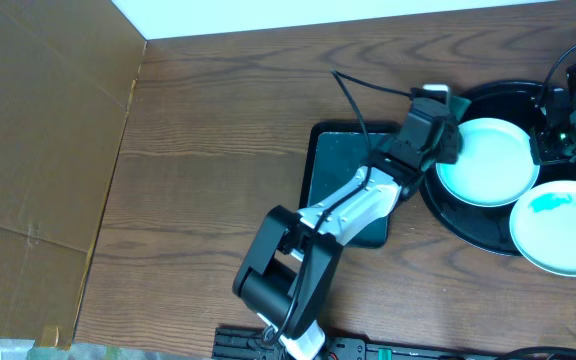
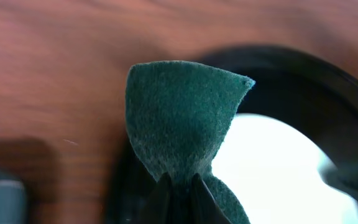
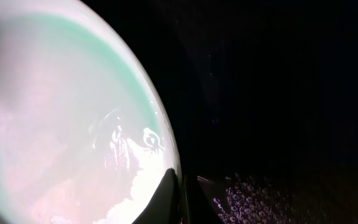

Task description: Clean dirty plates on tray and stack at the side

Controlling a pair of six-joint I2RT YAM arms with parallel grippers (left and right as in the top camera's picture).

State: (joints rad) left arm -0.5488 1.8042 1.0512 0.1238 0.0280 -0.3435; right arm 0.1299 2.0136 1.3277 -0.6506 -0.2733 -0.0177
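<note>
A clean-looking pale-aqua plate [image 1: 486, 160] lies on the round black tray [image 1: 468, 225]. A second plate [image 1: 563, 228], with a teal smear, overlaps the tray's lower right rim. A third plate is out of view. My left gripper [image 1: 446, 140] is at the first plate's left edge, shut on a green scouring pad [image 2: 182, 118] that stands up from the jaws [image 2: 179, 190] over the plate [image 2: 278, 174]. My right gripper [image 1: 545, 147] is shut on that plate's right rim [image 3: 73, 124], the fingers [image 3: 182, 190] pinching its edge.
A smaller rectangular dark tray [image 1: 340, 160] lies left of the round tray, under my left arm. My left arm's own black cable [image 1: 353, 95] loops above the wooden table. A brown cardboard sheet [image 1: 38, 130] covers the far left.
</note>
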